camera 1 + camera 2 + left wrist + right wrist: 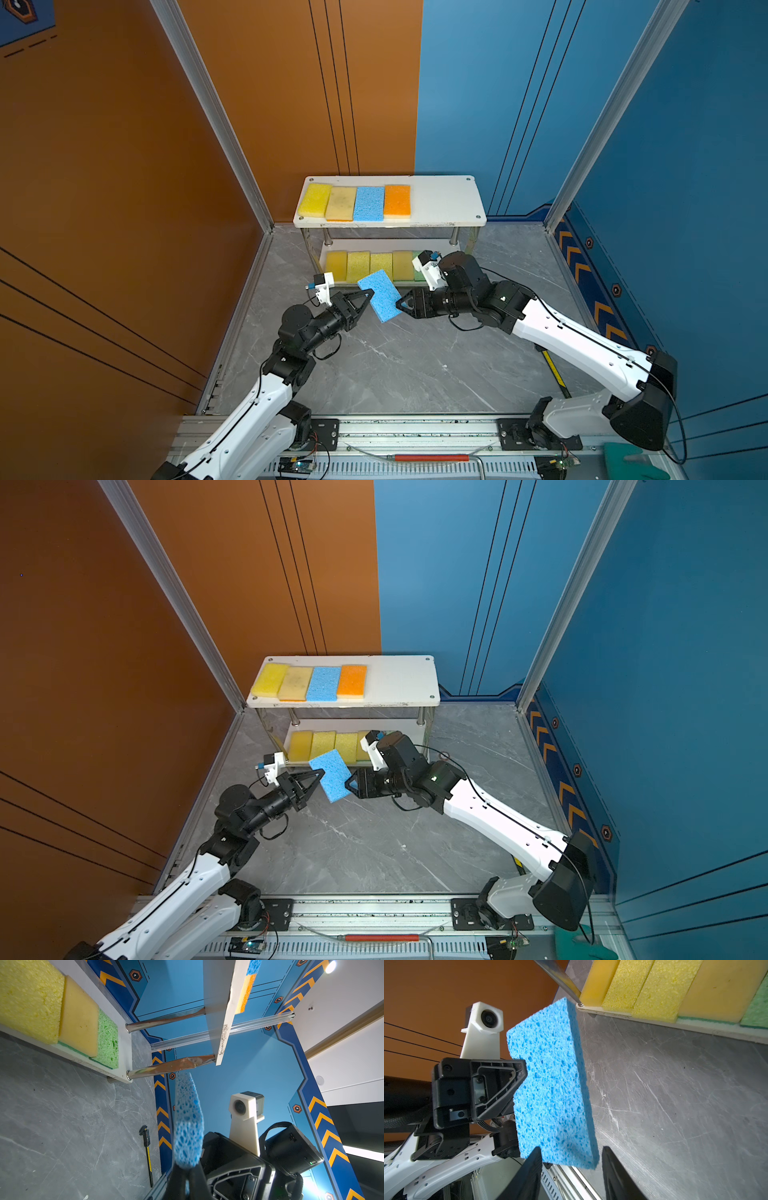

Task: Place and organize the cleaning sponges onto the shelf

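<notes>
Blue porous foam sponge [380,295] [331,775]: airborne and tilted, just in front of the lower tier's left half on the two-tier white-board shelf with shiny metal posts [444,199]. It's off the grey marble-look tabletop [395,365].

Around it: only the two arms. The right arm's white wrist camera mount [428,268] sits in front of the shelf's lower-right end and covers most of the green porous sponge [107,1041] in both top views. A black-and-yellow caliper-like tool [148,1147] lies on the tabletop well right of the shelf, partly under the right arm.

Shelf, top board, left to right, edges touching: yellow sponge [315,200], pale tan sponge [340,203], second blue sponge [369,203], orange sponge [397,200]. They take the board's left part.

Lower board, left to right: smooth deep-yellow pad [336,265], porous yellow sponge [358,266], second porous yellow sponge [381,262], deep-yellow pad on green backing [402,265], then the green one at the right end. All lie flat, side by side.

Fingers:
- Left gripper [368,297] is clamped on the airborne sponge's long edge, the one facing the shelf's left end. The foam is dented where it bites.
- Right gripper [571,1153] is at the opposite edge, near the corner farthest from the shelf. Jaws are apart and straddle the sponge's thickness. One finger [532,1163] overlaps the broad face, contact unclear. The other stands off with a visible gap, so no pinch.
</notes>
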Controlling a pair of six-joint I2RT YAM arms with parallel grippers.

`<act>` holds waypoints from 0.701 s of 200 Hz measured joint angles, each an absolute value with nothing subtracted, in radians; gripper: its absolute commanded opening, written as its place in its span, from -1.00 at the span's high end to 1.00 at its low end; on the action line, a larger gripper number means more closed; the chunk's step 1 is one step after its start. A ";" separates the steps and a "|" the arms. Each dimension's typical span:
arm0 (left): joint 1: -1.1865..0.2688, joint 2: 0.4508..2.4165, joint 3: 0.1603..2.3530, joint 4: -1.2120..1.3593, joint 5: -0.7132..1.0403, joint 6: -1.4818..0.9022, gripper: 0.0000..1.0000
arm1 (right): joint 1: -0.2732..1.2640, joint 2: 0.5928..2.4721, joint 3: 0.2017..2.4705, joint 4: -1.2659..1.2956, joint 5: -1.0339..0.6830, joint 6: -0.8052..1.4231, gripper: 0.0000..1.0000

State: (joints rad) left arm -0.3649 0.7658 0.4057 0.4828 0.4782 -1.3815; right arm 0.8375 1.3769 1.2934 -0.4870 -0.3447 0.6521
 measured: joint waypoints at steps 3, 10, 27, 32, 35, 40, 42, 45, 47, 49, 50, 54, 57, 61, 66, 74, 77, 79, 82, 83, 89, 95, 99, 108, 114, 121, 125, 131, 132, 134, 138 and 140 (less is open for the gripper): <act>-0.366 0.766 0.406 0.483 0.478 -1.382 1.00 | 0.837 1.377 1.293 -0.487 -0.345 0.652 0.03; -0.368 0.766 0.406 0.483 0.478 -1.382 1.00 | 0.836 1.379 1.293 -0.487 -0.347 0.652 0.03; -0.369 0.766 0.406 0.483 0.478 -1.382 1.00 | 0.836 1.386 1.293 -0.487 -0.351 0.653 0.04; -0.369 0.766 0.406 0.483 0.478 -1.382 1.00 | 0.836 1.389 1.293 -0.487 -0.354 0.653 0.04; -0.369 0.766 0.406 0.483 0.478 -1.382 1.00 | 0.836 1.391 1.293 -0.487 -0.356 0.653 0.04; -0.369 0.766 0.406 0.483 0.478 -1.382 1.00 | 0.836 1.392 1.293 -0.486 -0.358 0.653 0.04; -0.370 0.766 0.406 0.483 0.478 -1.382 1.00 | 0.836 1.393 1.293 -0.486 -0.360 0.653 0.04; -0.370 0.766 0.406 0.483 0.478 -1.382 1.00 | 0.836 1.395 1.293 -0.486 -0.362 0.653 0.05; -0.370 0.766 0.406 0.483 0.478 -1.382 1.00 | 0.836 1.396 1.293 -0.486 -0.363 0.653 0.05; -0.370 0.766 0.406 0.483 0.477 -1.382 1.00 | 0.836 1.397 1.293 -0.486 -0.363 0.653 0.05; -0.370 0.766 0.406 0.483 0.477 -1.382 1.00 | 0.836 1.397 1.293 -0.486 -0.363 0.653 0.05; -0.371 0.766 0.406 0.483 0.477 -1.382 1.00 | 0.836 1.399 1.293 -0.486 -0.363 0.653 0.06; -0.371 0.766 0.406 0.483 0.477 -1.382 1.00 | 0.836 1.400 1.293 -0.486 -0.364 0.653 0.06; -0.373 0.766 0.406 0.483 0.476 -1.382 1.00 | 0.836 1.401 1.293 -0.486 -0.365 0.653 0.06; -0.374 0.766 0.406 0.483 0.475 -1.382 1.00 | 0.836 1.402 1.293 -0.486 -0.366 0.653 0.08; -0.374 0.766 0.406 0.483 0.475 -1.382 1.00 | 0.836 1.403 1.293 -0.486 -0.366 0.654 0.12; -0.374 0.766 0.406 0.483 0.474 -1.382 1.00 | 0.836 1.403 1.293 -0.486 -0.366 0.656 0.14; -0.374 0.766 0.406 0.483 0.474 -1.382 1.00 | 0.836 1.403 1.293 -0.486 -0.366 0.655 0.16; -0.374 0.766 0.406 0.483 0.474 -1.382 1.00 | 0.836 1.403 1.293 -0.486 -0.366 0.656 0.18; -0.374 0.766 0.406 0.483 0.474 -1.382 1.00 | 0.836 1.403 1.293 -0.486 -0.366 0.657 0.18; -0.374 0.766 0.406 0.483 0.474 -1.382 1.00 | 0.836 1.403 1.293 -0.485 -0.366 0.659 0.21; -0.374 0.766 0.406 0.483 0.474 -1.382 1.00 | 0.836 1.403 1.293 -0.482 -0.367 0.660 0.24; -0.374 0.766 0.406 0.483 0.474 -1.382 1.00 | 0.836 1.403 1.293 -0.480 -0.367 0.662 0.27; -0.374 0.766 0.406 0.483 0.473 -1.382 1.00 | 0.835 1.403 1.293 -0.479 -0.367 0.663 0.33; -0.374 0.766 0.406 0.483 0.472 -1.382 1.00 | 0.834 1.403 1.293 -0.479 -0.367 0.666 0.36; -0.374 0.766 0.406 0.483 0.471 -1.382 1.00 | 0.833 1.403 1.293 -0.479 -0.368 0.669 0.41; -0.374 0.766 0.406 0.483 0.471 -1.382 1.00 | 0.832 1.403 1.293 -0.479 -0.368 0.671 0.42; -0.374 0.766 0.406 0.483 0.471 -1.382 1.00 | 0.831 1.403 1.293 -0.479 -0.368 0.673 0.47; -0.374 0.766 0.406 0.483 0.471 -1.382 1.00 | 0.831 1.403 1.293 -0.479 -0.369 0.673 0.47; -0.374 0.766 0.406 0.483 0.471 -1.382 1.00 | 0.830 1.403 1.293 -0.479 -0.369 0.672 0.47; -0.374 0.766 0.406 0.483 0.471 -1.382 1.00 | 0.830 1.403 1.293 -0.479 -0.369 0.675 0.49; -0.374 0.766 0.406 0.483 0.471 -1.382 1.00 | 0.830 1.403 1.293 -0.479 -0.369 0.673 0.51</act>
